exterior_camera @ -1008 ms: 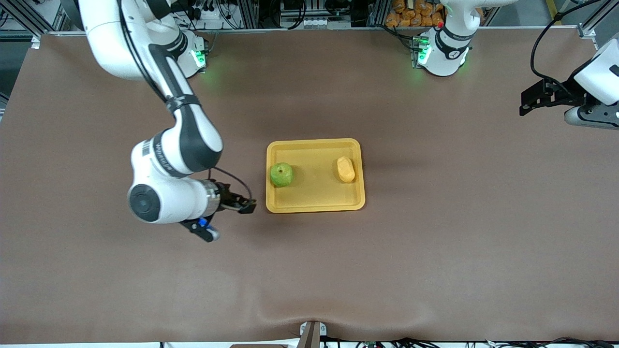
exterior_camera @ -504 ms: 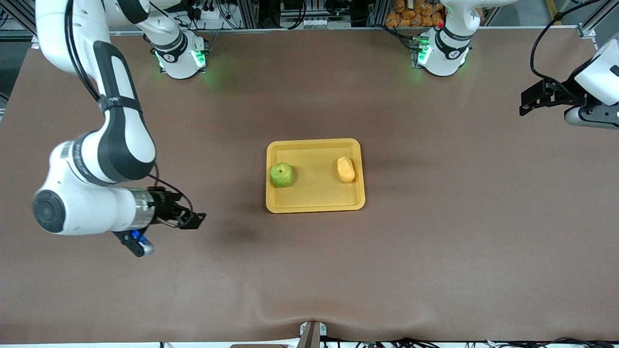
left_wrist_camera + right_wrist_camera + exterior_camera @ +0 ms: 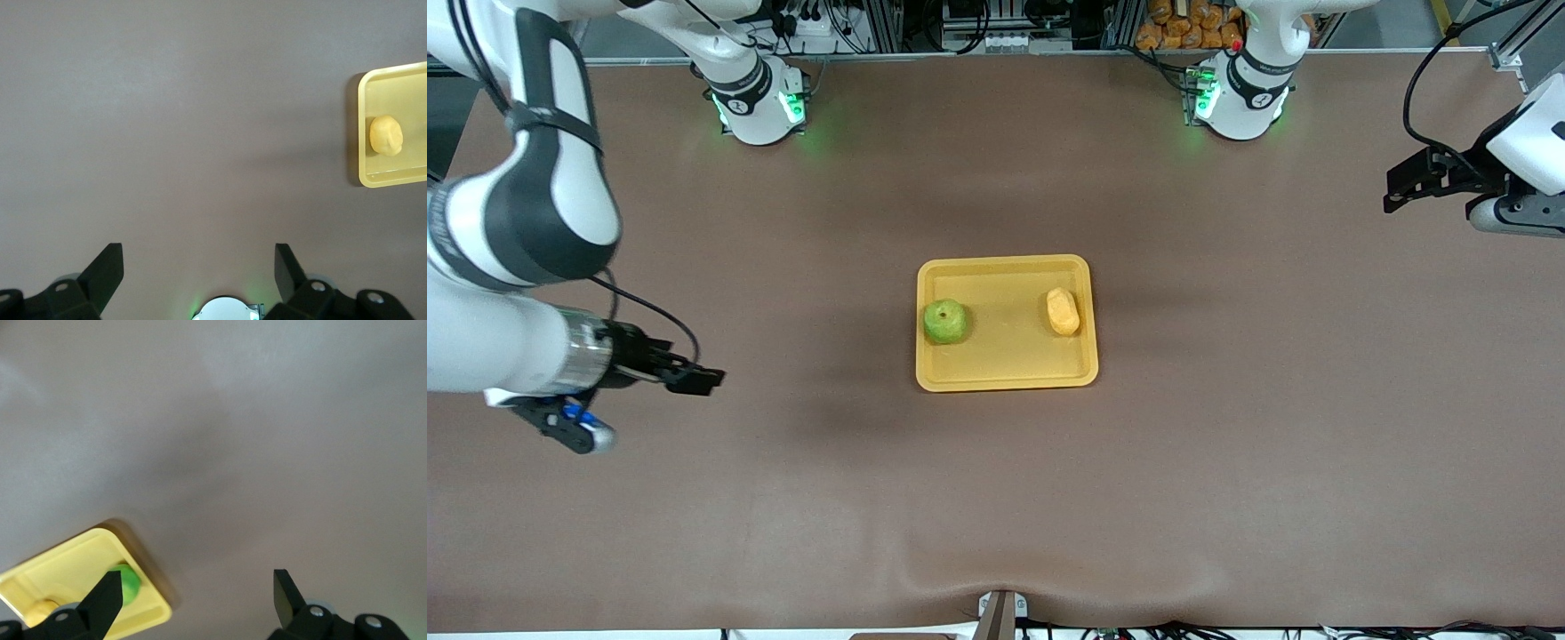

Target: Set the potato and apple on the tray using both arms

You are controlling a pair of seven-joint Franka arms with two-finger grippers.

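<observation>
The yellow-orange tray (image 3: 1005, 378) lies mid-table. The green apple (image 3: 945, 321) rests in it toward the right arm's end. The yellow-orange potato (image 3: 1063, 311) rests in it toward the left arm's end. My right gripper (image 3: 692, 380) is open and empty, up over bare table toward the right arm's end. Its wrist view shows the tray (image 3: 60, 577) and the apple (image 3: 128, 582) past the gripper (image 3: 197, 600). My left gripper (image 3: 1403, 188) is open and empty, over the table's edge at the left arm's end, waiting. Its wrist view shows the gripper (image 3: 198, 270), the tray (image 3: 373, 179) and the potato (image 3: 386, 135).
The brown table cloth (image 3: 996, 498) covers the whole surface, with a small wrinkle at its near edge. Both green-lit arm bases (image 3: 756, 102) (image 3: 1238, 100) stand at the table's top edge in the front view. Orange items (image 3: 1183, 22) sit off the table.
My right arm has swung away from the tray toward its own end of the table, gripper empty. The left arm, apple and potato have not moved.
</observation>
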